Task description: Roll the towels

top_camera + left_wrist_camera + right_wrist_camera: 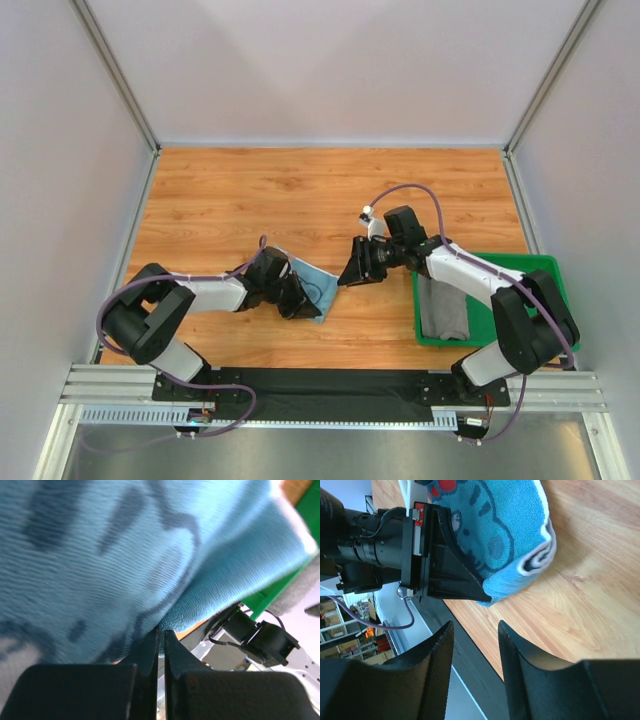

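A light blue towel (322, 285) with dark printed figures lies partly folded on the wooden table, left of centre. My left gripper (300, 305) is shut on its near edge; in the left wrist view the jaws (161, 632) pinch the cloth and the blue towel (125, 555) fills the picture. My right gripper (344, 280) hovers just right of the towel, open, with nothing between its fingers (437, 650). In the right wrist view the blue towel (505, 530) shows a rolled edge and a red mark, with the left gripper (485, 599) clamped on its corner. A grey towel (443, 308) lies in the tray.
A green plastic tray (520, 270) stands at the right front of the table, beside the right arm. The wooden tabletop (300, 190) stretches behind both grippers. Grey walls enclose the table on three sides. The black base rail (320, 385) runs along the near edge.
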{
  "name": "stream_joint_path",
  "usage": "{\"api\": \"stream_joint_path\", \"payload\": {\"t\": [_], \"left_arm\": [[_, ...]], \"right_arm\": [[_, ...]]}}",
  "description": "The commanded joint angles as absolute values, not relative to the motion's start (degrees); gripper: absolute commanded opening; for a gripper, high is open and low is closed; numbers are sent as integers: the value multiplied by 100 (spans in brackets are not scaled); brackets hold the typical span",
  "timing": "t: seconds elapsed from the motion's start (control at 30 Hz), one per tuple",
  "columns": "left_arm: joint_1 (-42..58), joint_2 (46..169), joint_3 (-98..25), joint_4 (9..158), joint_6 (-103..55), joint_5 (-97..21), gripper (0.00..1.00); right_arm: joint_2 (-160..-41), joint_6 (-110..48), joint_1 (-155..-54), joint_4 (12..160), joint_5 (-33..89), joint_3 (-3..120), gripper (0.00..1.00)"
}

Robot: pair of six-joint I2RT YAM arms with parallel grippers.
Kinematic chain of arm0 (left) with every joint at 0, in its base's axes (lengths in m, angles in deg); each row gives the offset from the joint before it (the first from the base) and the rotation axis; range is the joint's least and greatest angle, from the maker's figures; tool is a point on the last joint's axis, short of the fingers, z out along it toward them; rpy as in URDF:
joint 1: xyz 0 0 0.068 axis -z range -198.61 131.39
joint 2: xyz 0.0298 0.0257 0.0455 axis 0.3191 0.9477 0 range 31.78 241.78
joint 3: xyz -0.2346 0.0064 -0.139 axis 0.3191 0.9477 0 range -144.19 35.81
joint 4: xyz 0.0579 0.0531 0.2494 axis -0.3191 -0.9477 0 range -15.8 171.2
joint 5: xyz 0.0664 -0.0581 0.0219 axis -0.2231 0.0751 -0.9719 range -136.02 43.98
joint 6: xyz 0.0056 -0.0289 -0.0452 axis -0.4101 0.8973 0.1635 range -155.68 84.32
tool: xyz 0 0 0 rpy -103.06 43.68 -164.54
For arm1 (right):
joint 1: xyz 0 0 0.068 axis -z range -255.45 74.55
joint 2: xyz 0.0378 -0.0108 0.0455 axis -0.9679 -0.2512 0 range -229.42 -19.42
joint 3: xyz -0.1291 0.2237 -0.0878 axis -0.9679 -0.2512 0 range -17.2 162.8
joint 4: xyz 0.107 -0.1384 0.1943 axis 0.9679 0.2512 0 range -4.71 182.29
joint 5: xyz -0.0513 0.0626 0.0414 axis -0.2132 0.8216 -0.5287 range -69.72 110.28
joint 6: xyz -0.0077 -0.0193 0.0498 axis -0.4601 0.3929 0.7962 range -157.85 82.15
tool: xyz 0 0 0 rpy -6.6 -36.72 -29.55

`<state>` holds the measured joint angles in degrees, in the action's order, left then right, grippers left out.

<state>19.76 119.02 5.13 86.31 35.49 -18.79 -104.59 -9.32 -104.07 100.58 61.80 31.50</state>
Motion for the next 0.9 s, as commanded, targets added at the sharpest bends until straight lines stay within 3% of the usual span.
{"api": "stream_joint_path", "payload": {"t": [0.0,0.2,0.87], "left_arm": [[1840,12116,557,8331,3674,-1702,0],[1681,12292,575,8244,3657,-1561,0],[1576,12450,364,7901,3437,-1534,0]], "right_arm": [[-10695,-1061,-10516,9601,6264,3070,41],[-11135,-885,-10647,9101,6335,3034,27],[-12541,-603,-11008,8581,6581,3729,19]]}}
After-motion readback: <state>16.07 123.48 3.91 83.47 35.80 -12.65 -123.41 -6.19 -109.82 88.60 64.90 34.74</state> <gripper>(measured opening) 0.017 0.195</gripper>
